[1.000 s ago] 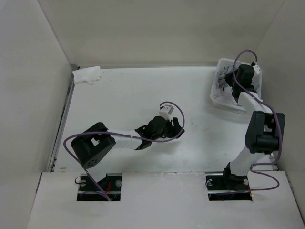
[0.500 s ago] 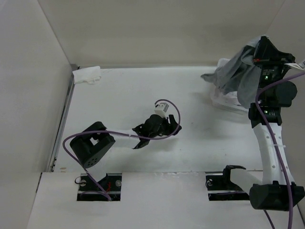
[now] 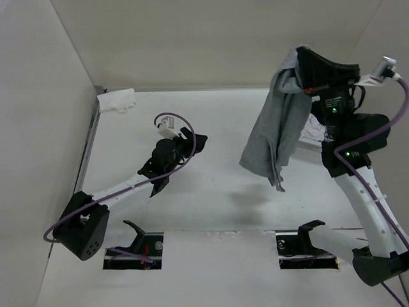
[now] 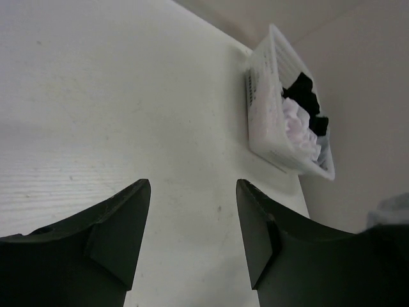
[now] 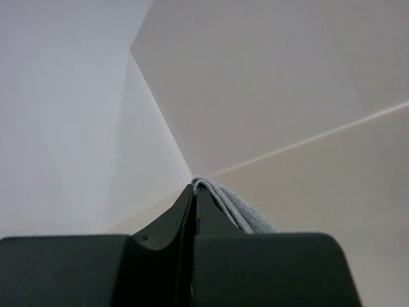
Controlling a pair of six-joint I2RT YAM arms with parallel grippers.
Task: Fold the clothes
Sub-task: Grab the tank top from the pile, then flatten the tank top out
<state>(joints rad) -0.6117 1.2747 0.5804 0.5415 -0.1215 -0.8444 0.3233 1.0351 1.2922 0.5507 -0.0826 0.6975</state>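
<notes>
Right gripper (image 3: 299, 67) is clamping fully shut on a bunched edge of the grey garment (image 3: 275, 128). The garment is hanging free at full length above the table (image 3: 192, 109), right of centre, and appears to be clear of the surface. Left gripper (image 4: 192, 185) is standing part open, holding nothing, and hovering over the table left of centre.

Progress: the task is judged to be only starting. One garment is being carried out for folding. It is not yet lying flat and no fold is showing. White and black pieces (image 4: 297, 125) are waiting in the basket (image 4: 262, 121) at the far right.

Change noted: a second ago the right gripper was reaching down into the basket with the grey cloth already gripped. It is now holding the garment high and further toward the middle. The left arm is stretching farther out and to the left than before.
</notes>
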